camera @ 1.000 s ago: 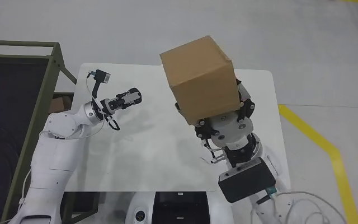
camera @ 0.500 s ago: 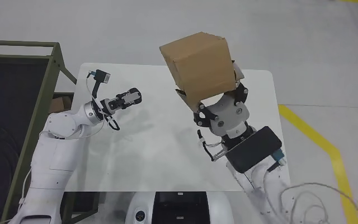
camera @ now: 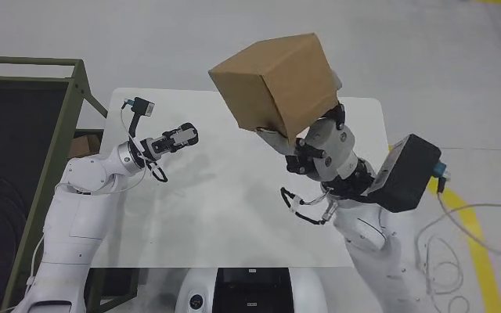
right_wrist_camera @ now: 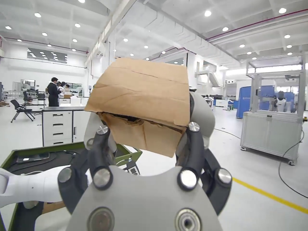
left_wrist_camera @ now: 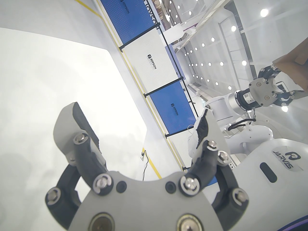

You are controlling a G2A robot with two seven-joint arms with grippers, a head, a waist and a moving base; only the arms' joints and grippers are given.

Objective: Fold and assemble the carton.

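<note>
since 1 s ago the carton (camera: 275, 82) has tipped and swung toward the upper centre of the top view. right gripper (camera: 291, 141) pinches only 1 crumpled bottom flap (right_wrist_camera: 144, 138), which could tear or slip under the carton's weight. left gripper (camera: 186, 134) hangs spread and empty, centre left.

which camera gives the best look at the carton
The right wrist view: the carton sits close up between the fingers of the right gripper, its flap seam and ragged edge visible. The top view shows its closed faces, held above the table. The left wrist view shows one corner far off, at the frame edge.
</note>
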